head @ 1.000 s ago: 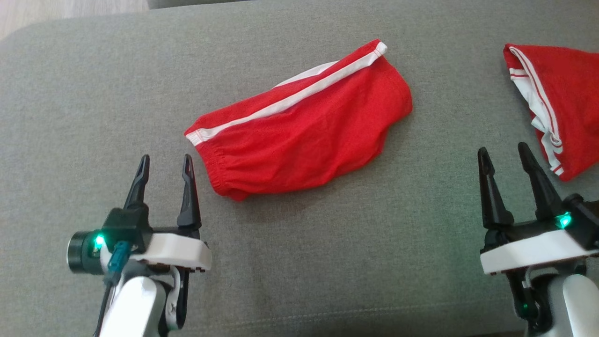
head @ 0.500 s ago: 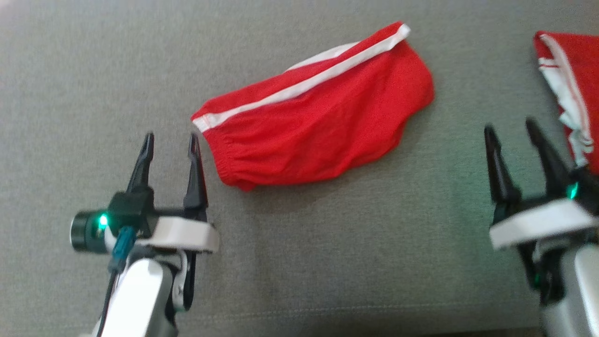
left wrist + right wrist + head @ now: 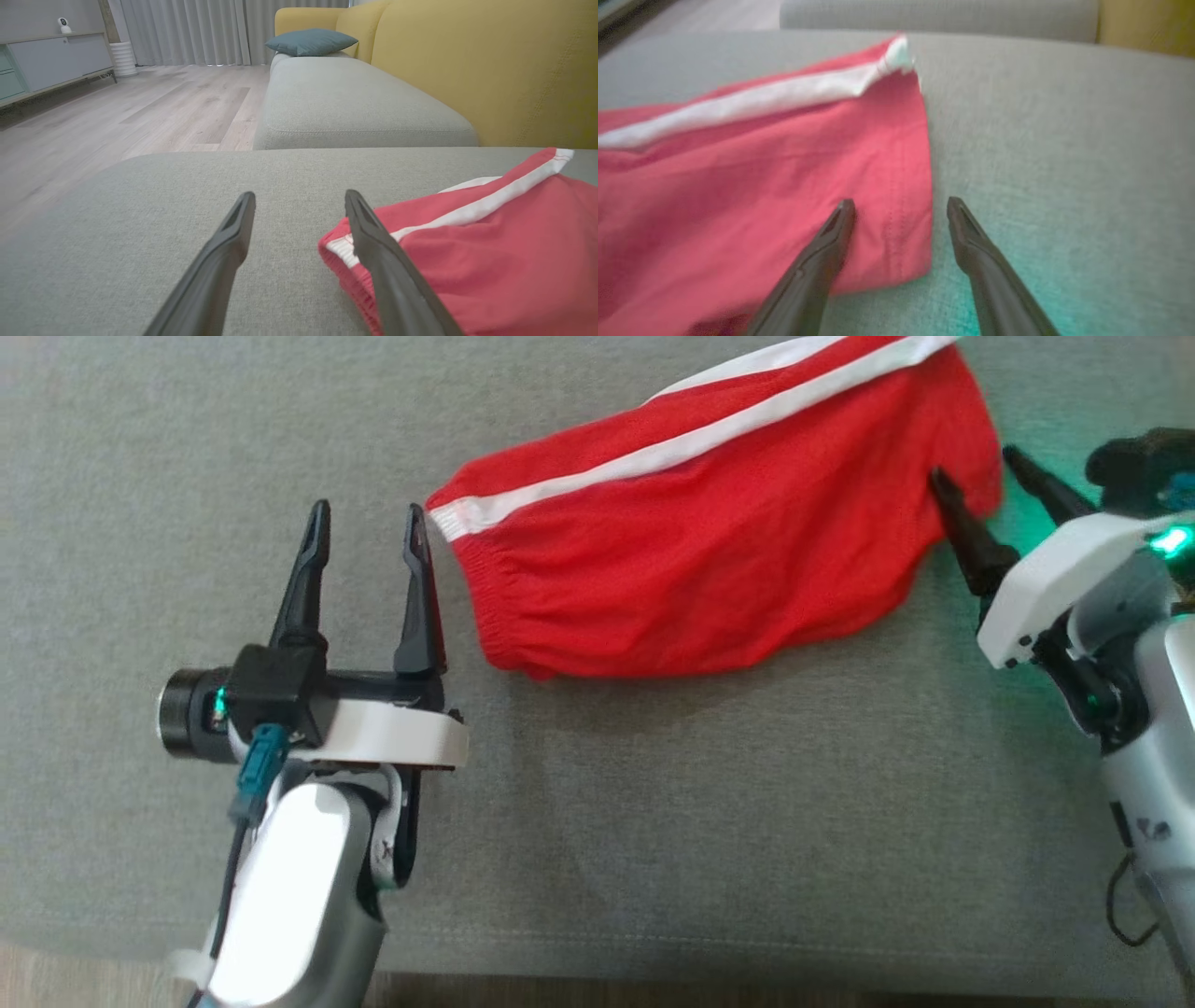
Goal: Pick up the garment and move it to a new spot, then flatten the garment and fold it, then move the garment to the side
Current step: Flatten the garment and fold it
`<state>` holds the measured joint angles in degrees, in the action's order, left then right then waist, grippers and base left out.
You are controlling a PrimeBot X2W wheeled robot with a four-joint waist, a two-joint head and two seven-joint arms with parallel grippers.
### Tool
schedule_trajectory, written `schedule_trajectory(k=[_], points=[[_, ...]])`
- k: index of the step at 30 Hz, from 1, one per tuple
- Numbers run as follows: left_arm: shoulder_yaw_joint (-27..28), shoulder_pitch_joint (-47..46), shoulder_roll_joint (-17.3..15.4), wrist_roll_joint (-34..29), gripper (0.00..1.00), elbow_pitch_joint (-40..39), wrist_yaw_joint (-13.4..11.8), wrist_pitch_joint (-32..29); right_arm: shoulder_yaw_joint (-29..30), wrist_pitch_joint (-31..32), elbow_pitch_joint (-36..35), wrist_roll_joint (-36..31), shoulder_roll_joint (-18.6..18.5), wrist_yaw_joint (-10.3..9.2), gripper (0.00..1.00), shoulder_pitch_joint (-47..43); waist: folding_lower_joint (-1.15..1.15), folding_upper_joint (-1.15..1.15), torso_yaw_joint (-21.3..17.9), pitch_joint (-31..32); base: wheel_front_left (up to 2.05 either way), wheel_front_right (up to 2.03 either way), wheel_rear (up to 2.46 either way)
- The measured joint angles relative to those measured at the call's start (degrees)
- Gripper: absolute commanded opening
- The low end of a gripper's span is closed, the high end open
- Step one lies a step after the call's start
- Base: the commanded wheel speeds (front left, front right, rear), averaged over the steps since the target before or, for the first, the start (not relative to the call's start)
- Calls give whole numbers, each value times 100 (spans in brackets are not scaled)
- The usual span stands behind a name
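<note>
The garment (image 3: 709, 551) is a pair of red shorts with a white side stripe, lying folded on the grey cushion (image 3: 653, 821). My left gripper (image 3: 367, 513) stands open just left of the waistband corner, its right finger nearly touching the cloth. In the left wrist view the garment (image 3: 490, 261) lies to the right of the open left gripper (image 3: 300, 196). My right gripper (image 3: 976, 465) is open at the garment's right end. In the right wrist view the hem of the garment (image 3: 761, 177) lies between the fingers of the open right gripper (image 3: 901, 203).
The cushion's front edge (image 3: 597, 980) runs along the bottom of the head view. Beyond the cushion are a second grey seat (image 3: 355, 102), a yellow sofa back (image 3: 490, 70), a teal pillow (image 3: 310, 41) and wood floor (image 3: 140, 102).
The head camera has moved, so the garment looks larger and nearer. The right gripper has swung left to the garment's right hem. The left gripper has come closer to the waistband corner.
</note>
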<state>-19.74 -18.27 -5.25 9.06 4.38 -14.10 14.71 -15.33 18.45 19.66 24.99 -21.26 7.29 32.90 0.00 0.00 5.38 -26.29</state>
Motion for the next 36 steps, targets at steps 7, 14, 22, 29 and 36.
schedule_trajectory(k=[7, 14, 22, 29, 36], points=[[30, -2, 48, -93, 100, 47, 54, 0, -294, 583, 233, 497, -88, 0, 100, 413, 0, 0, 66, -46, 0, 0, 0], [57, -2, 74, -145, 100, 91, 107, 0, -434, 575, 315, 945, -12, 0, 0, 378, 0, 0, 3, 56, 0, 0, 0], [164, 76, 87, -144, 100, 179, 168, 0, -182, -286, 271, 1090, 303, 0, 0, -587, 0, 0, -132, 402, 0, 0, 0], [186, 420, 86, -143, 100, 302, 254, 0, 166, -695, 174, 995, 455, 0, 0, -1427, 0, 0, -293, 753, 0, 0, 0], [164, 650, 90, -141, 100, 416, 259, 0, 475, -786, 263, 858, 586, 0, 0, -1805, 0, 0, -344, 1129, 0, 0, 0]])
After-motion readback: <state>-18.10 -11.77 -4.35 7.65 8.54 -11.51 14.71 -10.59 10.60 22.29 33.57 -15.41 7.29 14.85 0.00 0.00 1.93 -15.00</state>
